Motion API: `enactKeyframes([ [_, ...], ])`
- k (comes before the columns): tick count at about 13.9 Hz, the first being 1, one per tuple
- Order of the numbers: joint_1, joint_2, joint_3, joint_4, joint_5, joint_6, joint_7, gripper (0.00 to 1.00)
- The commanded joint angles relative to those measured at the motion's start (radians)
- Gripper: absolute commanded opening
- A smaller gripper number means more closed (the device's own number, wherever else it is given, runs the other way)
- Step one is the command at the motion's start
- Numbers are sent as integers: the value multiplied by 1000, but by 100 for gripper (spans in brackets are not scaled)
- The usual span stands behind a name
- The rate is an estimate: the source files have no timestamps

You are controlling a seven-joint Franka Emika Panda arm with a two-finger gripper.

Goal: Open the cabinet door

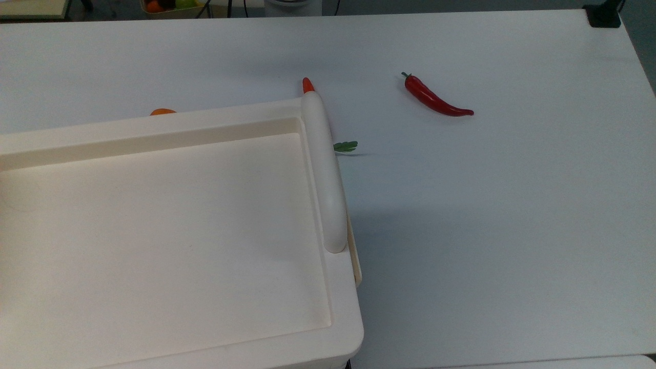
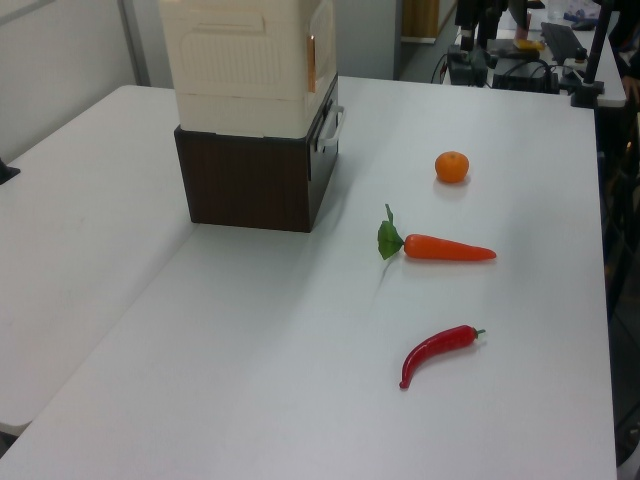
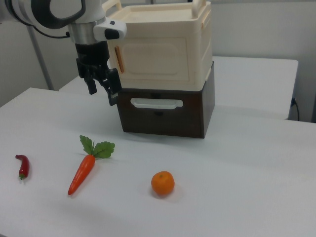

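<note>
The cabinet (image 3: pixel 163 61) is a cream box perched on a dark brown base (image 3: pixel 165 116), and that stacking is the main hazard: judging from how it sits, a sideways pull on the cabinet door (image 3: pixel 118 59) could drag or tip the whole cream unit off the base rather than swing the panel. The door shows as a broad cream front panel, face-on in the right view, with an orange-brown strip handle near its left edge; in the top view it is on the cabinet's side toward the picture's top. It looks shut or barely ajar. A second risk is a weak hold, since that thin strip offers little to catch and the claw might slip off. The claw (image 3: pixel 102 86) hangs well out in front of the cabinet, a good way from the door, pointing down from a vertical wrist, well above the tabletop (image 3: pixel 237 197). Its fingers stand fully open and hold nothing.
</note>
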Motion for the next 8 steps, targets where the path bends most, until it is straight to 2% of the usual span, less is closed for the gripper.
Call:
enactKeyframes([
  [1,-9,-23,-5,-1,4,-52,-7,100],
  [8,-7,-20,-2,1,8,-46,-22,100],
])
